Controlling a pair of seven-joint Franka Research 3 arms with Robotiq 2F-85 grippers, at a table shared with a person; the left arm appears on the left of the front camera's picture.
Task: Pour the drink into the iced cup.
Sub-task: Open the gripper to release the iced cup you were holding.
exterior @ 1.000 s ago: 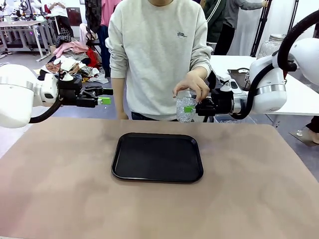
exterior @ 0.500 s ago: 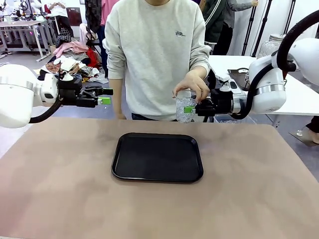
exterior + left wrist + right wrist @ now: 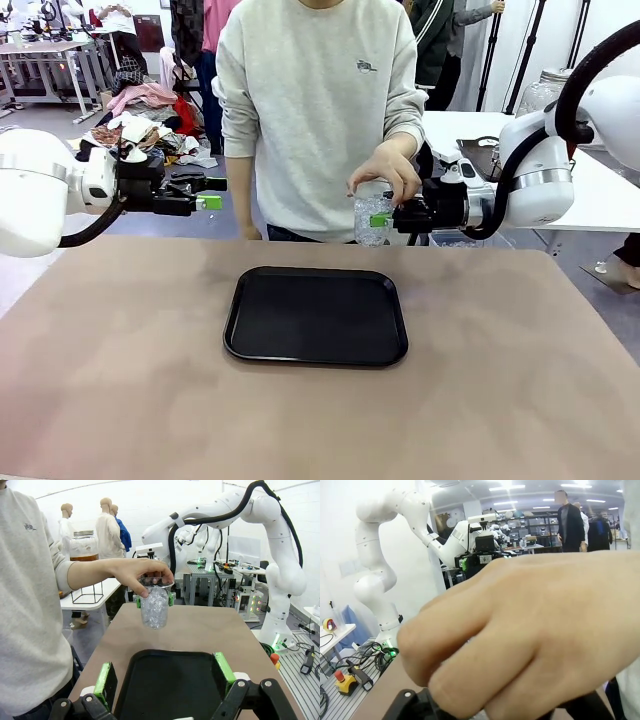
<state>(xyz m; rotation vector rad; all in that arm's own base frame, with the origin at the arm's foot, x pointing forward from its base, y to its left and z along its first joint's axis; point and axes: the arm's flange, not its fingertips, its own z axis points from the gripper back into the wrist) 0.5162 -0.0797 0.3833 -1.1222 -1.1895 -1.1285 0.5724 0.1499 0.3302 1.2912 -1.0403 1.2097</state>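
Right gripper (image 3: 383, 219) jaws flank the iced cup (image 3: 372, 220), grip unclear; person's hand (image 3: 385, 175) holds its rim, likely a handover. Left gripper (image 3: 209, 202) jaws spread, empty, waiting above worktop (image 3: 120, 340). Tray (image 3: 316, 315) bare, probably for spills.

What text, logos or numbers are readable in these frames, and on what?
None can be read.
Sweatshirt: a small dark chest emblem, too small to read in the front view or the left wrist view.
Iced cup: clear, no print visible.
Tray: plain black, no marking.
Right gripper and left gripper: no lettering visible.
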